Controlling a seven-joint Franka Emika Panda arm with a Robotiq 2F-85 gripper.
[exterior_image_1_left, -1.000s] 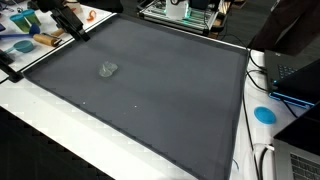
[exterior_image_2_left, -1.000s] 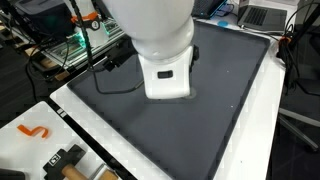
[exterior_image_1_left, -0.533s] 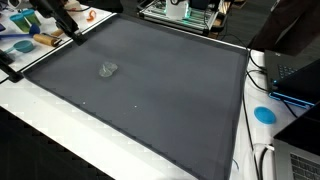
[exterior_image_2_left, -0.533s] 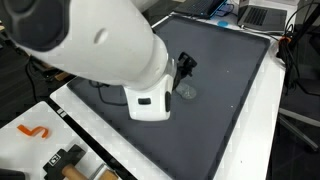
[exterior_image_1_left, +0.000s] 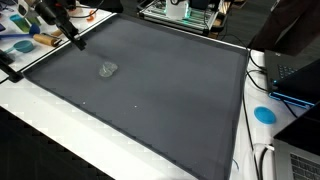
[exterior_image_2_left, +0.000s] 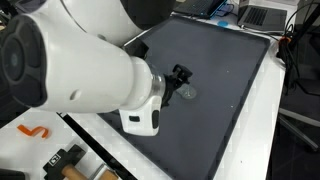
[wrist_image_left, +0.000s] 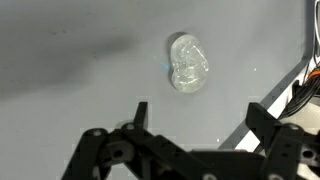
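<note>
A small clear, crumpled-looking lump (wrist_image_left: 187, 63) lies on the dark grey mat (wrist_image_left: 70, 40); it also shows in both exterior views as the lump (exterior_image_1_left: 108, 69) and the lump (exterior_image_2_left: 188, 93). My gripper (wrist_image_left: 200, 115) hangs above the mat a little short of it, open, with nothing between the black fingers (wrist_image_left: 140, 112). In an exterior view the gripper (exterior_image_1_left: 76, 40) is over the mat's left edge, a short way from the lump. In an exterior view the gripper (exterior_image_2_left: 178, 80) appears just beside the lump, behind the big white arm (exterior_image_2_left: 80, 70).
The mat (exterior_image_1_left: 160, 110) covers a white table (exterior_image_1_left: 40, 120). A blue disc (exterior_image_1_left: 264, 114) and a laptop (exterior_image_1_left: 296, 75) sit at the right edge. Tools and blue items (exterior_image_1_left: 22, 42) crowd the far left corner. An orange hook (exterior_image_2_left: 35, 131) lies on the white border.
The arm has swung across an exterior view, uncovering the gripper and the lump. The gripper has come down slightly toward the mat. The jaws stay open and the lump has not moved.
</note>
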